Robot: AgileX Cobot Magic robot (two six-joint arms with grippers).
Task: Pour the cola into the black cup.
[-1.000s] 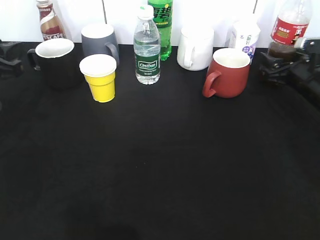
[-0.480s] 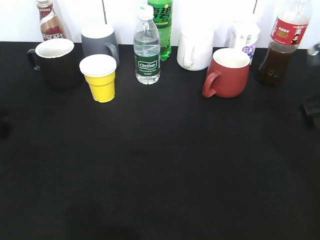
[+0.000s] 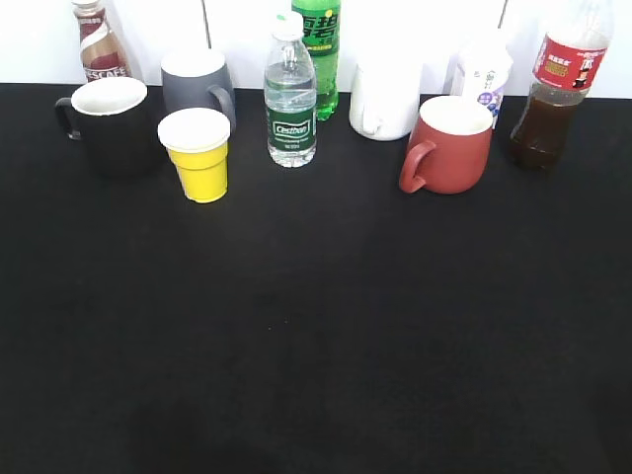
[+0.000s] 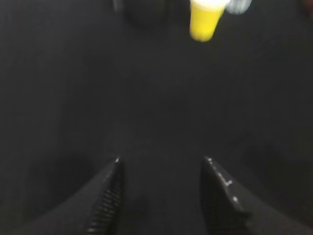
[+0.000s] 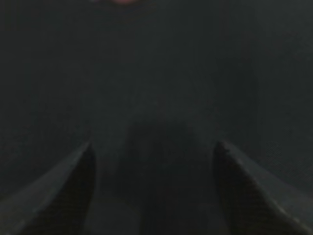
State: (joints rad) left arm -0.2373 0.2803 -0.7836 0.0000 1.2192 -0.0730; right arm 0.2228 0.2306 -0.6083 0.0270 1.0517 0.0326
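Cola bottle [image 3: 555, 94] stands upright at the far right of the back row on the black table [image 3: 316, 336], long axis vertical, neck up and cut off by the top of the exterior view; cap not visible, cannot tell if on or off. Red label [image 3: 569, 62] faces the camera. Dark liquid fills only the lower part below the label. Just to its left: red mug [image 3: 452, 143].

Black cup [image 3: 107, 123] sits at the far left, upright, white interior open upward, loop handle toward the left edge. Yellow cup [image 3: 197, 153] stands just beside it on the right, grey mug [image 3: 196, 81] behind. Bottle and cup are well apart, with the full row between.

Left gripper [image 4: 161, 164]: jaws parted, nothing between them, over bare table. Right gripper [image 5: 154, 147]: jaws spread wide, empty; view is dark and blurred.

Handling estimate: thin clear plastic, smooth and likely slippery, flexes under squeeze. Low fill means light and bottom-weighted. Best hold judged at the lower body near the liquid level, below the label, where the wall is backed by liquid.
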